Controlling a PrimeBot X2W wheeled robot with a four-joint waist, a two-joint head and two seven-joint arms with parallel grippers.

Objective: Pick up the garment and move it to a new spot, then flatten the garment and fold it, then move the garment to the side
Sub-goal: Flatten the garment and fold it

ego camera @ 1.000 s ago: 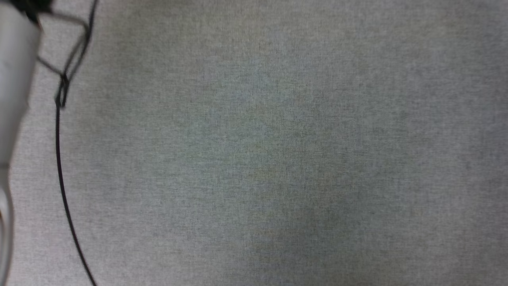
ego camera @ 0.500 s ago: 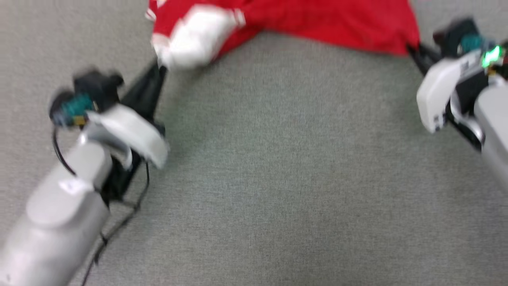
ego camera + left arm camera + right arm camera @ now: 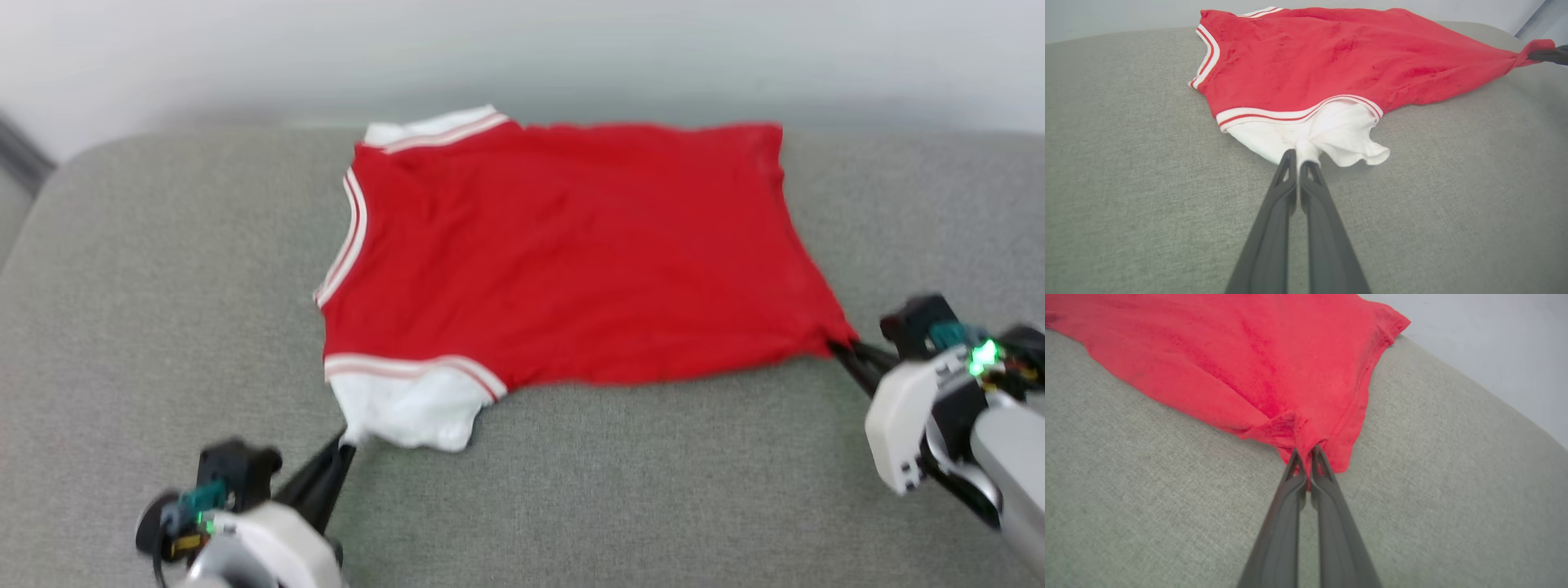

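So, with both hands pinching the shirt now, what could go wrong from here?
1. The left hand pinches only a small tuft of the white sleeve; a harder pull may free it.
2. The right hand holds just one hem corner of the shirt, so uneven pulling could wrinkle it instead of flattening.

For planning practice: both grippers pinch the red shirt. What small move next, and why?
Probably pull gently apart to flatten: the left gripper pinches the white sleeve, the right gripper a red corner, and the garment lies slightly wrinkled.
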